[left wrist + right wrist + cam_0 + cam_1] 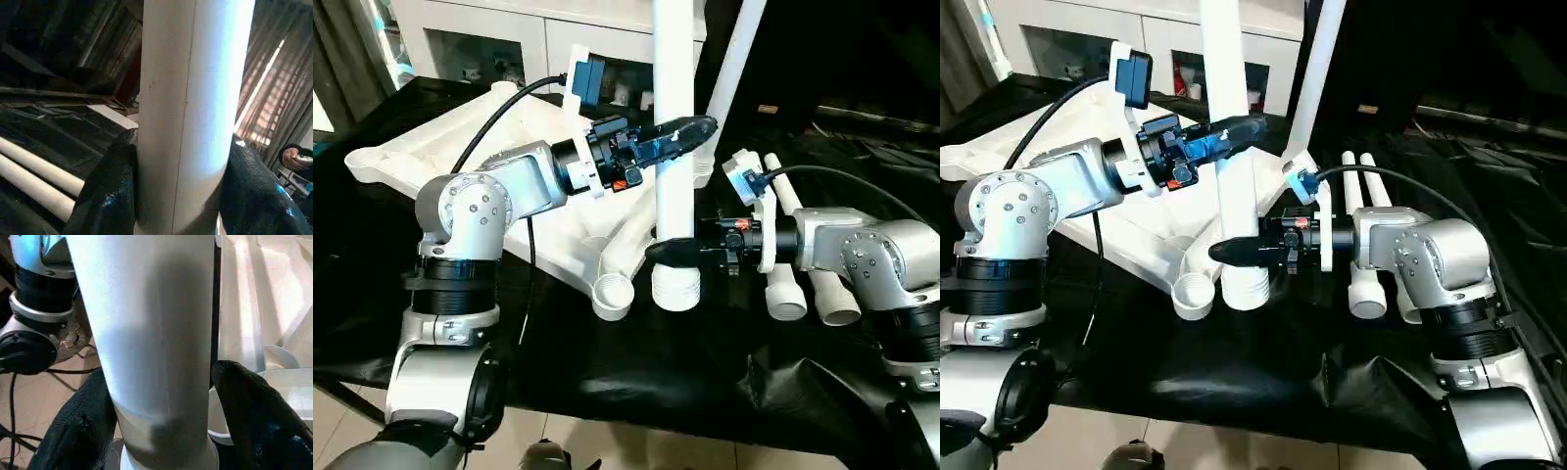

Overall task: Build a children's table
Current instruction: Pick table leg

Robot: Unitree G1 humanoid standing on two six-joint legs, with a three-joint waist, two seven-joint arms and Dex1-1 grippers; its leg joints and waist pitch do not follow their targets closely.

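The white tabletop [431, 147] lies underside up on black cloth. One white leg [674, 59] stands upright, its ribbed lower end [675, 289] just right of the near corner socket [613, 294], not in it. My left gripper [690, 132] is shut on this leg partway up, with black fingers [102, 196] pressed to both sides. My right gripper [668, 253] reaches in low, just above the ribbed end. Its fingers [249, 411] flank the leg and stand open. A second leg [736, 59] rises tilted from the far side of the tabletop.
Two more white legs [803, 255] lie side by side on the cloth beside my right forearm. A white glass-door cabinet [509, 39] stands behind the table. A person's hand [296, 159] is in the background of the left wrist view.
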